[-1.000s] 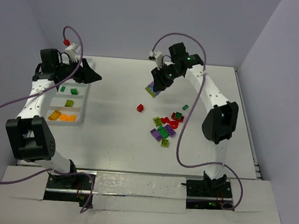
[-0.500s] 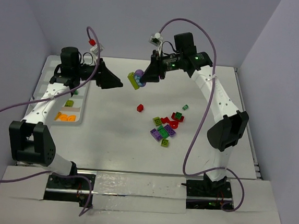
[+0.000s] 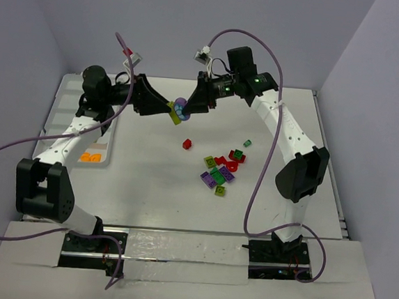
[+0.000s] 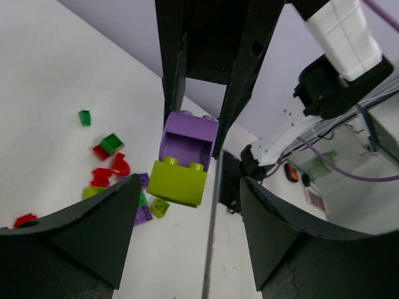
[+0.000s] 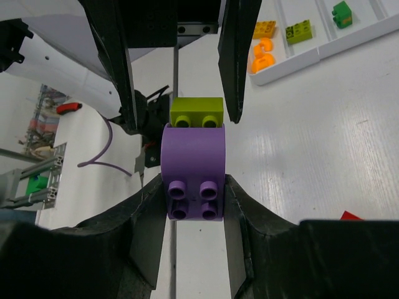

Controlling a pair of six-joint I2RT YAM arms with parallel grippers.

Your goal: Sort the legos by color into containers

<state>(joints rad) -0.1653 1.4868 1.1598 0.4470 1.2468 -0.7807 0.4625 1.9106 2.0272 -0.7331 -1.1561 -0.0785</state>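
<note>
My right gripper (image 3: 188, 106) (image 5: 193, 187) is shut on a purple lego (image 5: 193, 165) (image 4: 187, 134) and holds it in the air above the table's far middle. A lime-yellow lego (image 5: 196, 112) (image 4: 177, 182) (image 3: 175, 112) is stuck to the purple one's outer end. My left gripper (image 3: 163, 106) (image 4: 190, 180) is open and faces the right one. Its fingers (image 5: 121, 68) stand on either side of the lime lego, with a gap on one side. Loose legos (image 3: 218, 171) in red, green, purple and lime lie in a pile right of centre.
The white tray of containers (image 3: 66, 92) (image 5: 324, 47) sits at the far left. It holds orange legos (image 3: 90, 157) (image 5: 263, 53), a lime one (image 5: 298, 31) and a green one (image 5: 341, 12). A lone red lego (image 3: 187, 143) and a small green one (image 3: 247, 142) lie apart from the pile.
The left arm swung from over the tray to the table's middle. The right gripper lifted the purple and lime legos and carried them left, so the grippers now meet.
</note>
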